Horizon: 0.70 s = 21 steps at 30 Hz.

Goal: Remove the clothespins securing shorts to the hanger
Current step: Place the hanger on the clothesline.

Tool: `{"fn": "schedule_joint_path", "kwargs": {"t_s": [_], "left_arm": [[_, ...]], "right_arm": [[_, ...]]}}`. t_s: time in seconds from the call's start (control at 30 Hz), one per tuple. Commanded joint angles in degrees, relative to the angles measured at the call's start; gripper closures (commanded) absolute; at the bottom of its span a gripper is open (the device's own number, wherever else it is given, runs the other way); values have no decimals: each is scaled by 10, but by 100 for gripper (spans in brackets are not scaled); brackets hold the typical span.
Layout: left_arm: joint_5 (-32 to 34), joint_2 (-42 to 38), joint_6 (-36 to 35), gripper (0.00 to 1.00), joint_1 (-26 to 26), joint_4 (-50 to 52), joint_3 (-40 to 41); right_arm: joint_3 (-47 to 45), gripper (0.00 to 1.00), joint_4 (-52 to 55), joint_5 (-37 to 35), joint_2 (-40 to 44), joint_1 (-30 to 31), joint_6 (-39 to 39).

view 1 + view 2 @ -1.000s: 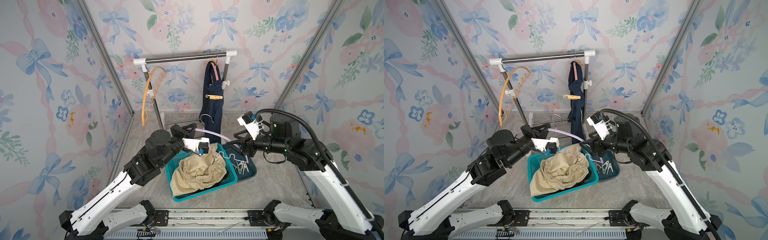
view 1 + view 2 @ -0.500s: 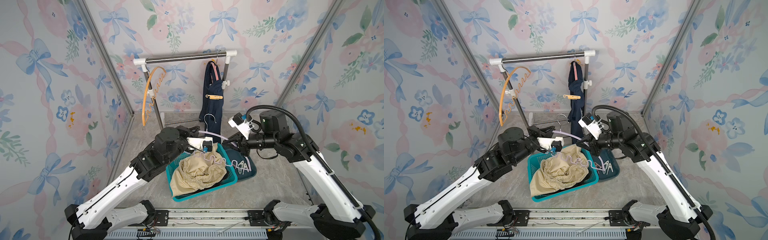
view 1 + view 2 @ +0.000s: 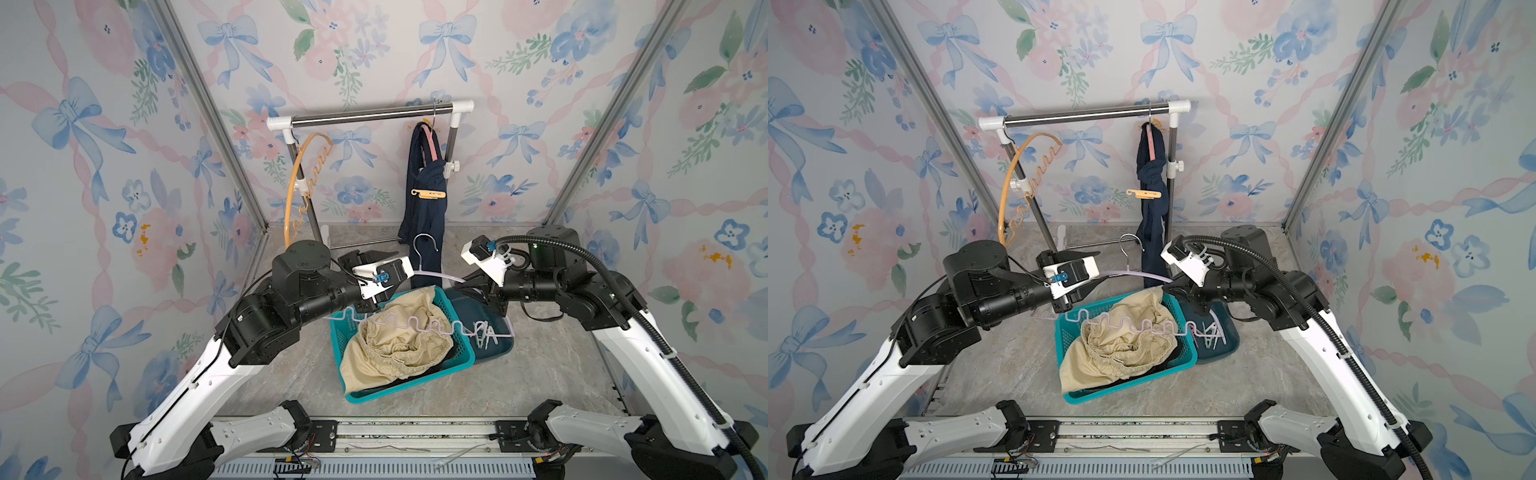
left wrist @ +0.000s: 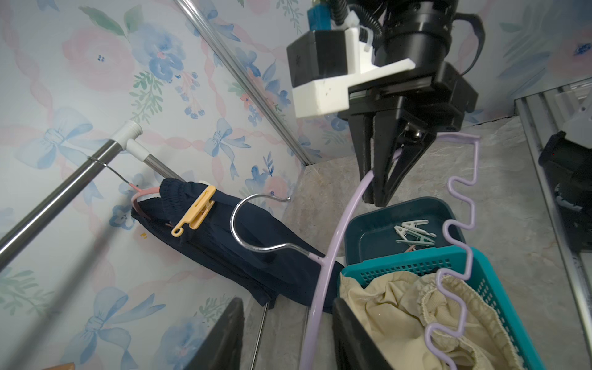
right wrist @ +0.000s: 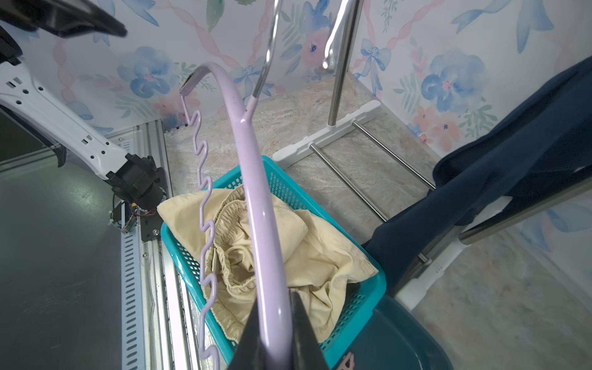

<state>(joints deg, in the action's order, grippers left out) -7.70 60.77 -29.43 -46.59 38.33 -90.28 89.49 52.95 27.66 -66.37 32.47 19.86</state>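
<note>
At the far left an empty orange hanger [image 3: 290, 191] dangles off the rail [image 3: 365, 115], out of the way. Next comes the left claw [image 4: 286, 307]. The top views hide its jaws behind the wrist camera, but its own wrist view shows the two fingers standing well apart, with the arc of the lilac hanger [image 5: 258, 205] running between them. It grips nothing (whether the rod grazes a finger I cannot tell). The hanger carries no cloth and sits over the teal basket [image 3: 407, 384], where the cream shorts [image 3: 390, 345] lie heaped; that looks like a sensible spot for a garment to drop from. The right wrist view adds that the hanger's far end hangs bare and clear of the left claw. Behind, on the rail's right end, the navy shorts [image 3: 424, 216] hang from a pink hanger with a light orange clothespin [image 3: 428, 193] across them. The left wrist view shows that pin clamping the waistband, so by my reading this pair is the work left. Beside the basket, the dark tray [image 3: 498, 349] holds loose clothespins [image 4: 413, 234], kept apart from the clothes. At the right, the right claw [image 4: 378, 192] is pinched shut on the lilac hanger's arc, bearing it alone.
</note>
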Motion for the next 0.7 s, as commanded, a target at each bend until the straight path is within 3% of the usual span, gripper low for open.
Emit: {"fn": "schedule_joint_path", "kwargs": {"t_s": [0.0, 0.13, 0.33, 0.57, 0.67], "left_arm": [[-75, 13, 167, 47, 24, 72, -25], [-167, 6, 225, 33, 47, 90, -12], [-194, 37, 238, 28, 69, 122, -21], [-273, 59, 214, 32, 88, 155, -19], [-298, 50, 210, 41, 92, 156, -10]], "right_arm": [[-13, 100, -10, -42, 26, 5, 41], [-37, 100, -35, -57, 54, 17, 69], [-48, 100, -40, -45, 77, 45, 99], [-62, 100, -42, -47, 85, 63, 100], [-63, 100, -44, -43, 84, 64, 100]]}}
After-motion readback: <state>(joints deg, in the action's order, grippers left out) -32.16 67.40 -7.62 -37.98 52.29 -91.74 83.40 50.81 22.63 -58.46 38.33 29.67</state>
